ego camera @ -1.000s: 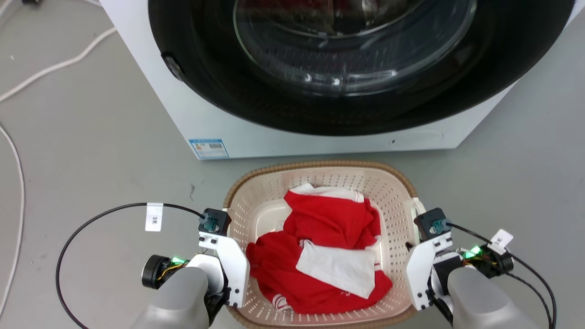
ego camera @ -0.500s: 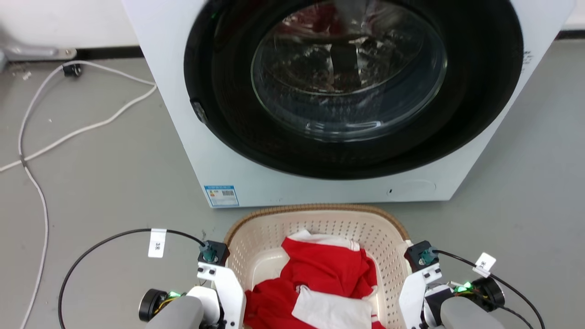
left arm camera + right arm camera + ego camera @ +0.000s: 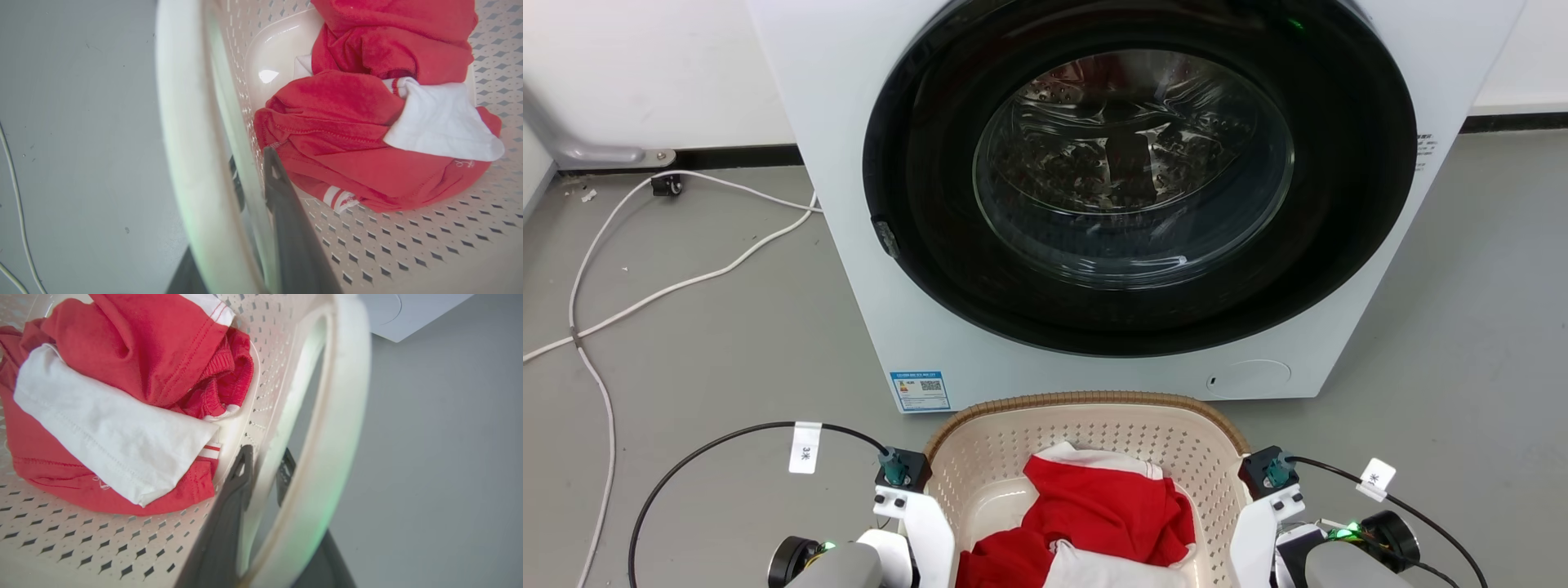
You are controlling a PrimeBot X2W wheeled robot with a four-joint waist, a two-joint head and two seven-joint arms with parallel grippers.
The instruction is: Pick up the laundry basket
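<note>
The laundry basket [image 3: 1086, 433], cream with perforated walls and a brown woven rim, sits at the bottom centre of the head view in front of the washer, with red and white clothes [image 3: 1111, 514] inside. My left gripper [image 3: 255, 179] is shut on its left wall under the white loop handle [image 3: 184, 134], one finger [image 3: 286, 220] inside and the other outside. On the opposite side, my right gripper [image 3: 263, 467] is shut the same way on the right wall below its white loop handle [image 3: 343, 416]. Whether the basket's base touches the floor is hidden.
A white front-loading washer [image 3: 849, 269] with a closed dark round door [image 3: 1135, 171] stands right behind the basket. White cables [image 3: 645, 294] trail over the grey floor at the left, toward the wall. Black cables loop out from both wrists.
The head camera has moved, so more of the washer door and back wall now shows. The basket stays clamped between both grippers, and its far rim now overlaps the washer's lower edge.
</note>
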